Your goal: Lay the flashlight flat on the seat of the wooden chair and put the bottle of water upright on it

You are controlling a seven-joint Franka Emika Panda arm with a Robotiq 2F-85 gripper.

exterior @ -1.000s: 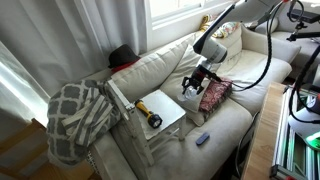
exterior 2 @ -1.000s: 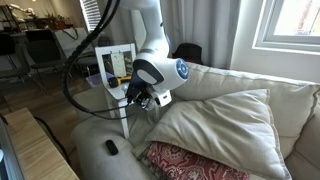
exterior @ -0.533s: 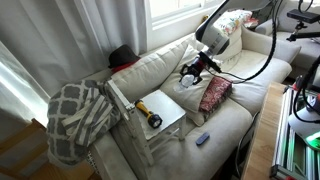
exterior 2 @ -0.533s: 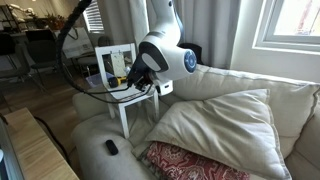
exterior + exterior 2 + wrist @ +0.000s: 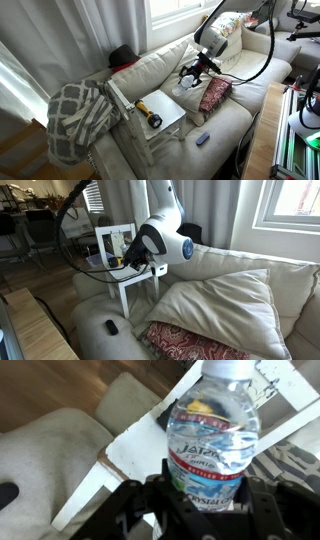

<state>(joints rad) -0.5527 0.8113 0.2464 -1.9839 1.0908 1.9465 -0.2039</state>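
My gripper (image 5: 192,74) is shut on the bottle of water (image 5: 212,435), a clear bottle with a white cap and a red-edged label, and holds it in the air above the sofa, right of the chair. The bottle fills the wrist view between the black fingers (image 5: 198,510). The flashlight (image 5: 148,114), yellow with a black head, lies flat on the seat of the wooden chair (image 5: 165,108). In an exterior view the gripper (image 5: 128,262) is in front of the chair seat (image 5: 152,272). The flashlight is not clear there.
A cream sofa (image 5: 225,125) carries a red patterned pillow (image 5: 214,94) and a small blue-and-dark gadget (image 5: 202,139). A checked blanket (image 5: 78,117) hangs left of the chair. A large cream cushion (image 5: 215,305) lies under the arm. A desk edge (image 5: 268,140) stands at the right.
My gripper has risen from the sofa cushion with the bottle and moved slightly toward the chair. The flashlight has not moved.
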